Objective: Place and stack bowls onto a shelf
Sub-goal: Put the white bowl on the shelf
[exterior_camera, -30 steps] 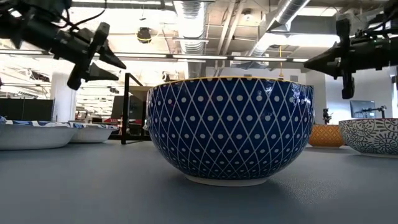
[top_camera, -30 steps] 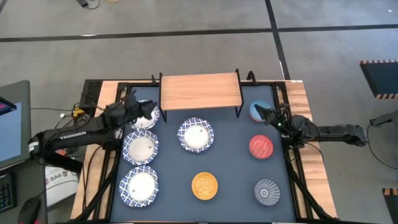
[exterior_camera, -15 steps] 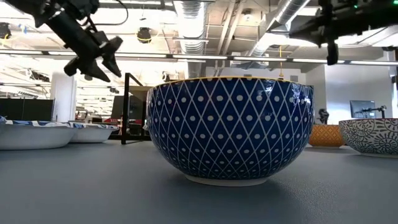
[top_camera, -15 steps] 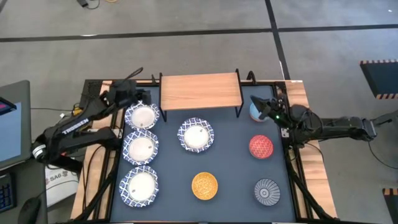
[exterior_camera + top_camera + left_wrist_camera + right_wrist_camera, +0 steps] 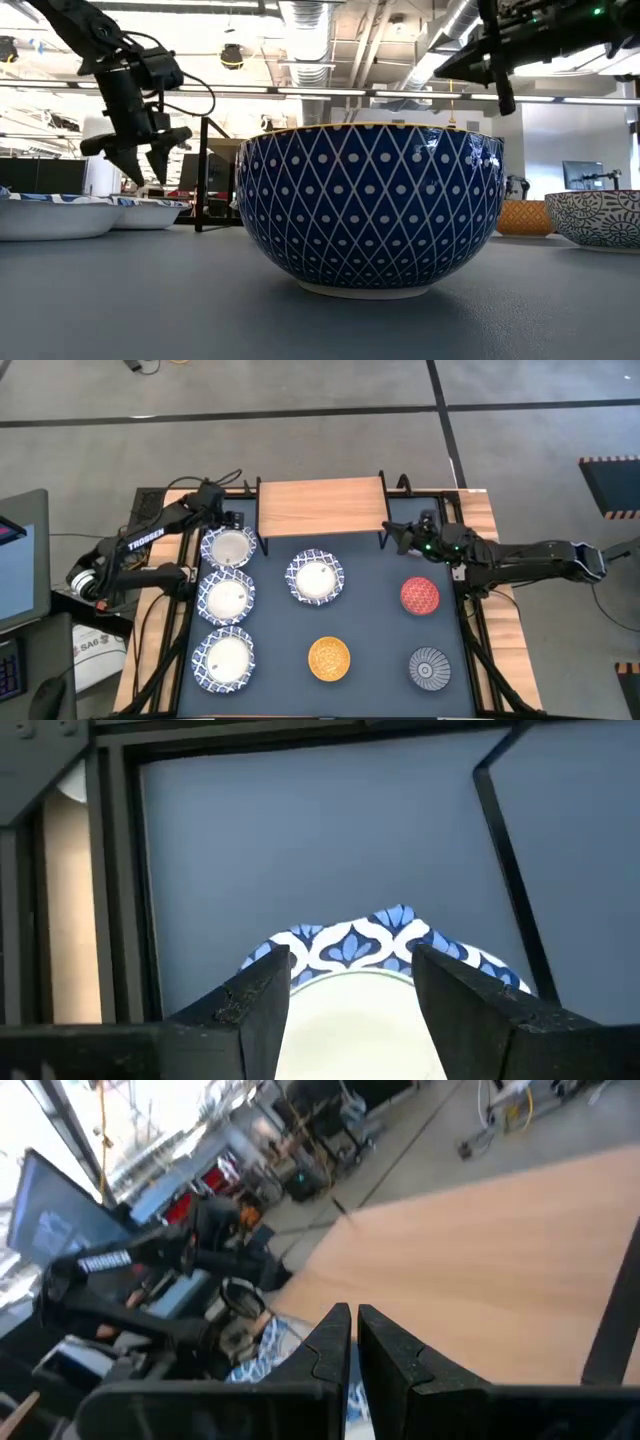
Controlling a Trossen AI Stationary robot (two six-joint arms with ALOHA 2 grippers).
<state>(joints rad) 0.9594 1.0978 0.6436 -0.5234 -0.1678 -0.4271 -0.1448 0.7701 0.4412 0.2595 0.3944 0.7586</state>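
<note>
Four blue-and-white patterned bowls rest on the table on their bases: three in a column at the left [image 5: 228,547] [image 5: 226,598] [image 5: 225,659] and one in the middle [image 5: 316,578]. The red bowl [image 5: 420,595], yellow bowl [image 5: 329,658] and striped grey-blue bowl [image 5: 429,667] stand on the right half. My right arm hides the light blue bowl. The wooden shelf [image 5: 322,505] stands at the far edge. My left gripper [image 5: 350,970] points down, open, its fingers either side of the far-left bowl's far rim [image 5: 350,942] and above it [image 5: 140,165]. My right gripper [image 5: 392,535] is shut, in the air by the shelf's right end [image 5: 355,1342].
The shelf's black legs [image 5: 383,538] stand close to my right gripper. A black frame [image 5: 190,610] and wooden border run along the table's sides. In the low view the yellow bowl's blue diamond-patterned outside [image 5: 370,205] fills the foreground.
My left gripper has drawn back from over the far-left bowl toward the table's far left corner, tipped from level to pointing down, and sunk toward that bowl's far rim. My right gripper has risen and moved toward the table's left, up to the shelf's right end.
</note>
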